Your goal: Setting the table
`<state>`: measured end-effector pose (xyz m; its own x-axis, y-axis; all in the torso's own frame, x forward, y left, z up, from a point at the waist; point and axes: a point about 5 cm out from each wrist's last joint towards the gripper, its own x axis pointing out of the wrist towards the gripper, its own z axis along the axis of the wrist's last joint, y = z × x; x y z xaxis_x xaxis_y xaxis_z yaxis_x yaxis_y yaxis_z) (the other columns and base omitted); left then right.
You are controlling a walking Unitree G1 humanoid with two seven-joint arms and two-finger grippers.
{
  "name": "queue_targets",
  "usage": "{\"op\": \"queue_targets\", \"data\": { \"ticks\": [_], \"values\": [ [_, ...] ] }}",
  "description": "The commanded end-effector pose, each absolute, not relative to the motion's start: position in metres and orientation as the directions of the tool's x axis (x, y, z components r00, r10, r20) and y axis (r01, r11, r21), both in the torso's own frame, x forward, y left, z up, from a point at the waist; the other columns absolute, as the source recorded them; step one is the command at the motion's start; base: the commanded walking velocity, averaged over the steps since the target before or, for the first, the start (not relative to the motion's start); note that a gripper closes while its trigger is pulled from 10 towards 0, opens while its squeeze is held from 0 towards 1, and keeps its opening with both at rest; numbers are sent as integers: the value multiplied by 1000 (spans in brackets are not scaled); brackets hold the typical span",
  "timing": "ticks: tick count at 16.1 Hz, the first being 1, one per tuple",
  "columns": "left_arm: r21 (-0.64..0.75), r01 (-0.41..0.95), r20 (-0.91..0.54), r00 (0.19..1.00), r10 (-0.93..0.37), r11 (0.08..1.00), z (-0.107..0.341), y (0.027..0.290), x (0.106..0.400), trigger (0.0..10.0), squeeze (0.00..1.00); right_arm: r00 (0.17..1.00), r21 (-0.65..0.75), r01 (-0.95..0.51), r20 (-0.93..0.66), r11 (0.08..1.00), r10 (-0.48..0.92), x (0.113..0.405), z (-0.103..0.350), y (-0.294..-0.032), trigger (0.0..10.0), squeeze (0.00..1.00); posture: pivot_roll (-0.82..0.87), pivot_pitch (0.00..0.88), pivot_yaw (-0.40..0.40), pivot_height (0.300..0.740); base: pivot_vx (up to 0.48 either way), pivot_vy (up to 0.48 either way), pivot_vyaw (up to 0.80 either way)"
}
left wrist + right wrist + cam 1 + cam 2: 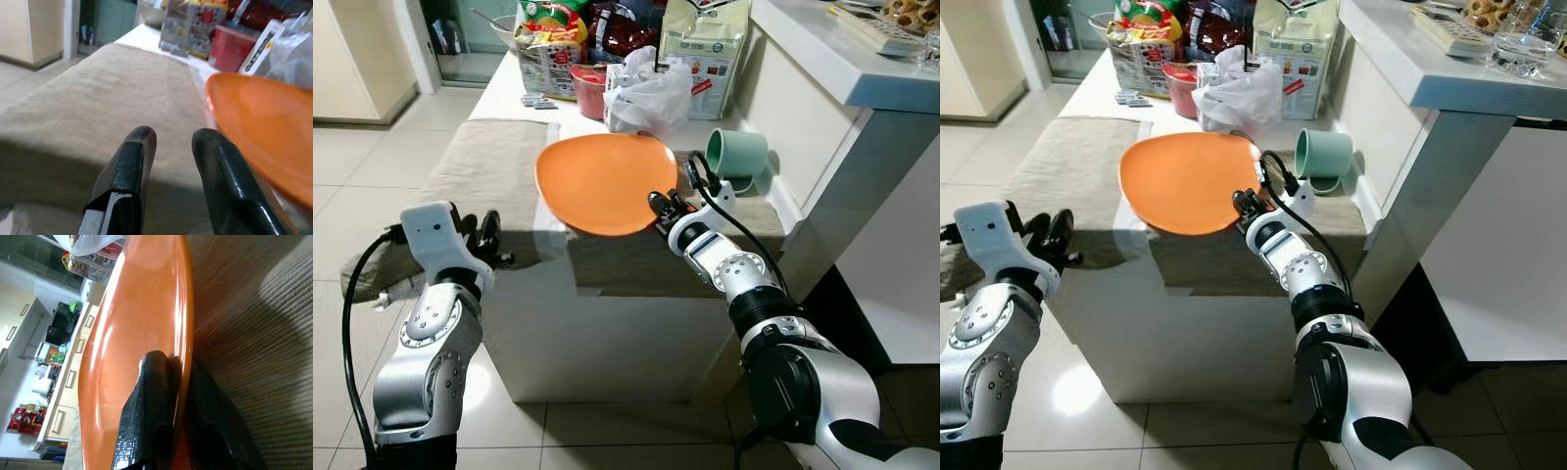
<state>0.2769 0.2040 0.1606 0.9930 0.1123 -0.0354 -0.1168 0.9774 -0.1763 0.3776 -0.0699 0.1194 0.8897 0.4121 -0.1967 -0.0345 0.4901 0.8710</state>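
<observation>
Pinching orange plate (602, 181) rim, right pincer (661, 208)

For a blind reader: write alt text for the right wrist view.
The right gripper pinches the rim of an orange plate, one black finger on top, one beneath, above a beige woven table mat. Kitchen cabinets blur behind.

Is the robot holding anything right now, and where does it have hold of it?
Yes. The right gripper pinches the orange plate by its near rim, one finger above and one below. The left gripper holds nothing.
</observation>
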Motion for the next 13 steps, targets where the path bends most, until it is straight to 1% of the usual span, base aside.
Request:
{"op": "queue_targets", "data": {
  "ticks": [1, 5, 13],
  "values": [
    [-165, -93, 4, 995, 95, 982, 170, 201, 278, 10000, 0, 839, 805, 71, -367, 589, 401, 362, 84, -74, 10000, 0, 39, 49, -24, 740, -307, 0, 0],
    [-151, -91, 7, 996, 93, 984, 170, 200, 279, 10000, 0, 838, 803, 67, -368, 593, 403, 361, 84, -75, 10000, 0, 36, 50, -24, 740, -445, 0, 0],
    [-142, -85, 5, 996, 86, 986, 168, 199, 279, 10000, 0, 835, 797, 65, -373, 601, 404, 359, 81, -75, 10000, 0, 36, 58, -25, 740, -385, 0, 0]
  ]
}}
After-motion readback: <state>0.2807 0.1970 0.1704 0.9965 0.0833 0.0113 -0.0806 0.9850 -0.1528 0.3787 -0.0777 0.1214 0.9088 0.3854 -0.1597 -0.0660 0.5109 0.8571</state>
